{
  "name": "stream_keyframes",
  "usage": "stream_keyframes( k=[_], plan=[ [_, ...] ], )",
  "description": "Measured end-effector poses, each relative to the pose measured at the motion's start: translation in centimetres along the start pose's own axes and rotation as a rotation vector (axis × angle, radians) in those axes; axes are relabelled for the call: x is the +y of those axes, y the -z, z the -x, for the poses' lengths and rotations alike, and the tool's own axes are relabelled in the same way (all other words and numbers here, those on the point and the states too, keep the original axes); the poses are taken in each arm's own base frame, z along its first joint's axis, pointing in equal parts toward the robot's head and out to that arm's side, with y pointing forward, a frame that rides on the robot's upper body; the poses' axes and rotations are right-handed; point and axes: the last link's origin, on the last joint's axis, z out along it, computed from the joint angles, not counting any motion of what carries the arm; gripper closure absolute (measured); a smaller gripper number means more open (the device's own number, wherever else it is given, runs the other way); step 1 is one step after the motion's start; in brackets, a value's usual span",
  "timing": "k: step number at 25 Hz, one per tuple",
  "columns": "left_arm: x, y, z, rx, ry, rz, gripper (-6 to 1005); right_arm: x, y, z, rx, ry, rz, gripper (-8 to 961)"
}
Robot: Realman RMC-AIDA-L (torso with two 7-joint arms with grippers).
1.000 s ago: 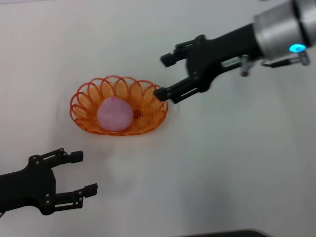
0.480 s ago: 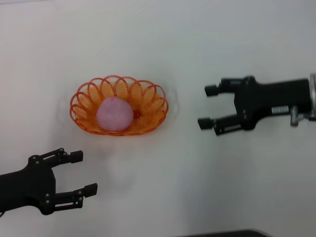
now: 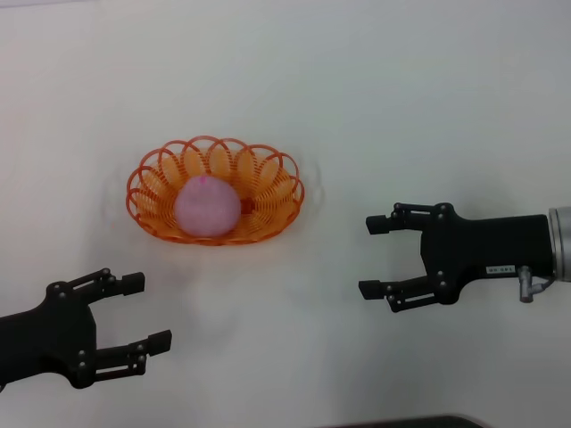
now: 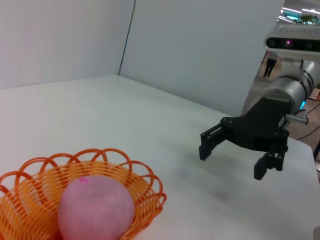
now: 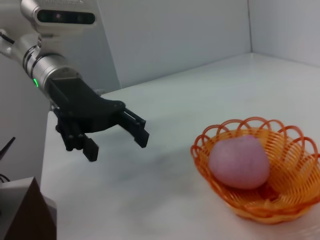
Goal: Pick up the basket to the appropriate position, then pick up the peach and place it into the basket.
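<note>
The orange basket stands on the white table left of centre, with the pale pink peach lying inside it. Both show in the left wrist view, basket and peach, and in the right wrist view, basket and peach. My right gripper is open and empty, low over the table to the right of the basket and well apart from it. It also shows in the left wrist view. My left gripper is open and empty at the near left, in front of the basket; it shows in the right wrist view.
The white table carries nothing else in view. A dark edge runs along the bottom of the head view. A brown block sits at the table's edge in the right wrist view.
My right gripper has drawn back from the basket's right rim, moving right and toward the near side, open and empty. The left gripper shifted slightly. Basket and peach have not moved.
</note>
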Motion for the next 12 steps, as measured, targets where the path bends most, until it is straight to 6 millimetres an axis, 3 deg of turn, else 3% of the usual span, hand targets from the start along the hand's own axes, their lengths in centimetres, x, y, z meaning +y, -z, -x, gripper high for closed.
stream_keyframes(
  k=[12],
  plan=[
    [-0.01, 0.14, 0.27, -0.01, 0.003, -0.008, 145, 0.13, 0.43, -0.66, 0.006, -0.018, -0.017, 18]
  ],
)
